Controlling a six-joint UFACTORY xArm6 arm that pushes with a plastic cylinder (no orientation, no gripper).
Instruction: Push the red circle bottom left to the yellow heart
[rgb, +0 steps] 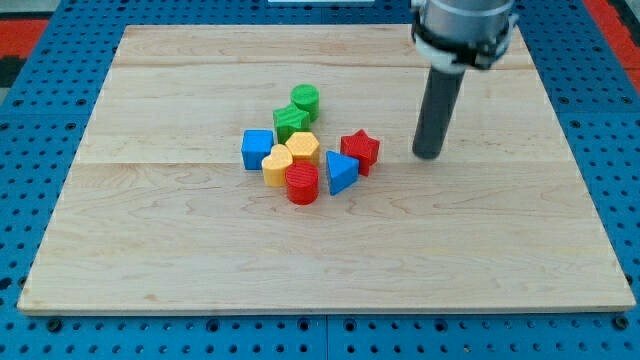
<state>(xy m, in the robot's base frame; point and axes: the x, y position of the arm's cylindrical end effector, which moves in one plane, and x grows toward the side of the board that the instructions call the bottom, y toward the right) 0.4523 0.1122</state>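
Note:
The red circle (302, 184) sits at the bottom of a tight cluster of blocks near the board's middle. The yellow heart (277, 164) touches it on its upper left. My tip (428, 155) rests on the board to the right of the cluster, about a block's width right of the red star (361, 150), well away from the red circle.
A yellow hexagon (303, 147), blue cube (257, 148), blue triangle (340, 172), green star (290, 122) and green cylinder (306, 100) pack around them. The wooden board (150, 250) lies on a blue pegboard (40, 90).

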